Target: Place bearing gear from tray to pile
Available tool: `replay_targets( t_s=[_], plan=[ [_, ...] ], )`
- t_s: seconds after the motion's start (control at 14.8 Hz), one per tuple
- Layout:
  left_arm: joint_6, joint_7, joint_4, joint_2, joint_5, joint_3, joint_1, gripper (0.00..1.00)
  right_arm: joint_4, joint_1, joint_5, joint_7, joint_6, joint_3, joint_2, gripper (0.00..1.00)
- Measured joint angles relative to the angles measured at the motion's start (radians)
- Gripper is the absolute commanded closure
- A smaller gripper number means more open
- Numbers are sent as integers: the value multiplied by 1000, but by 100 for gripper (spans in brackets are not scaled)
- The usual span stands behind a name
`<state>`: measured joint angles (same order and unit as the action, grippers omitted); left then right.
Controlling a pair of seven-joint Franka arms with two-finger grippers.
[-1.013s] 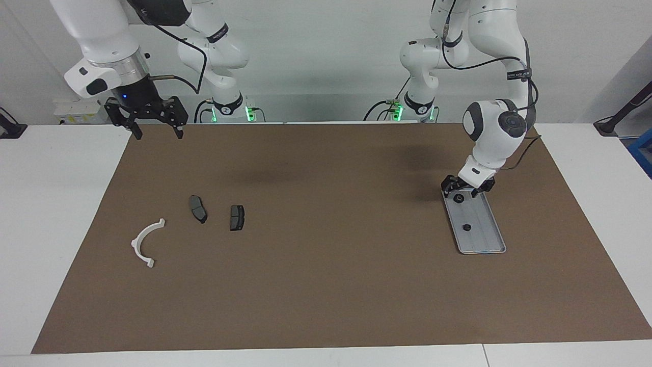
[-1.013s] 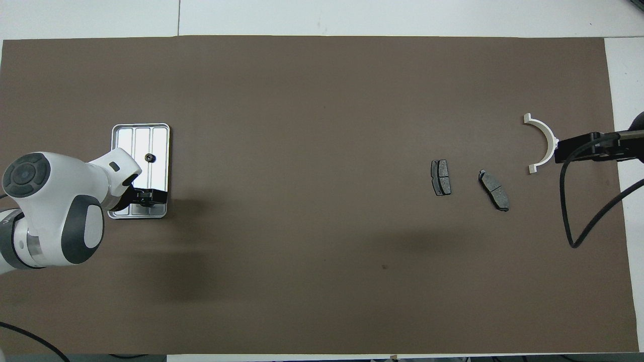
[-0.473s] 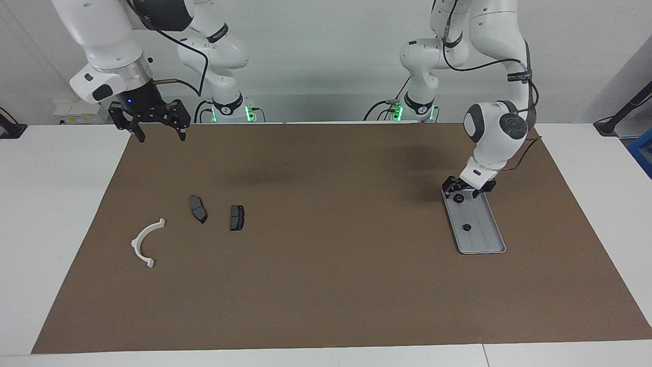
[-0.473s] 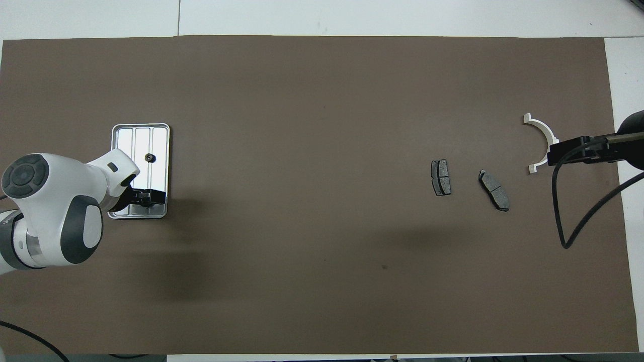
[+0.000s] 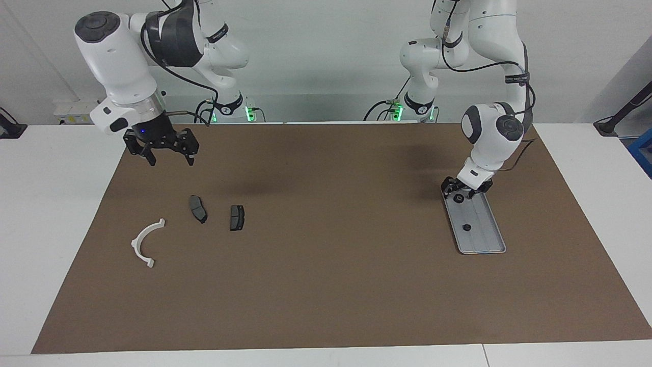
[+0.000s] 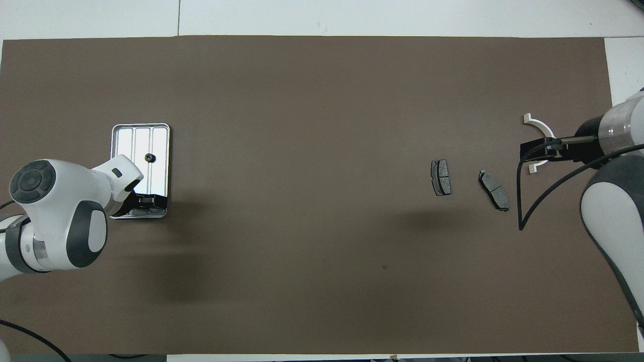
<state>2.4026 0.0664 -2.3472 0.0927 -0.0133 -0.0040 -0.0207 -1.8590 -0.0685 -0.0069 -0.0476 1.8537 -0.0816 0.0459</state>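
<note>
The silver ribbed tray [image 5: 484, 239] [image 6: 133, 141] lies at the left arm's end of the mat. It holds two small black bearing gears. One gear [image 5: 465, 227] [image 6: 149, 158] sits mid-tray. The other gear [image 5: 459, 198] sits at the end nearer the robots, between the fingers of my left gripper [image 5: 461, 192] [image 6: 146, 200], which is down on the tray and open. The pile lies at the right arm's end: a white bracket [image 5: 145, 242] [image 6: 538, 124] and two dark pads [image 5: 197, 208] [image 5: 237, 217] [image 6: 440, 177] [image 6: 494, 190]. My right gripper [image 5: 171, 162] [image 6: 534, 151] hangs open and empty, and from above it covers part of the bracket.
A brown mat [image 5: 326, 285] covers most of the white table. The right arm's black cable [image 6: 523, 211] loops in the air over the mat beside the pads.
The right arm has swung lower and in over the mat toward the pile. The left gripper has stayed at the tray's end, its fingers a little closer around the gear.
</note>
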Motion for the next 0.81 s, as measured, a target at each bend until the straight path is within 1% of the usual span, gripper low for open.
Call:
replay_targets(
  t_s=[0.07, 0.14, 0.2, 0.27, 0.34, 0.41, 0.47, 0.81],
  plan=[
    [0, 0, 0, 0, 0, 0, 0, 20, -11, 9, 0, -19, 22, -1, -10, 0],
    [0, 0, 0, 0, 0, 0, 0, 36, -16, 20, 0, -46, 43, -2, -23, 0],
    [0, 0, 0, 0, 0, -1, -1, 57, -18, 32, 0, -74, 60, -2, -37, 0],
    [0, 0, 1, -4, 0, -2, -1, 76, -20, 43, 0, -101, 78, -3, -51, 0],
    [0, 0, 2, -7, 0, -4, -2, 89, -20, 53, 0, -122, 95, -3, -65, 0],
    [0, 0, 4, -11, 0, -4, -2, 96, -20, 63, 0, -134, 107, -3, -76, 0],
    [0, 0, 5, -14, 0, -5, -2, 100, -20, 72, 0, -141, 114, -3, -83, 0],
    [-2, 0, 10, -13, 0, -6, -2, 100, -20, 87, 0, -147, 131, -2, -98, 0]
  ],
)
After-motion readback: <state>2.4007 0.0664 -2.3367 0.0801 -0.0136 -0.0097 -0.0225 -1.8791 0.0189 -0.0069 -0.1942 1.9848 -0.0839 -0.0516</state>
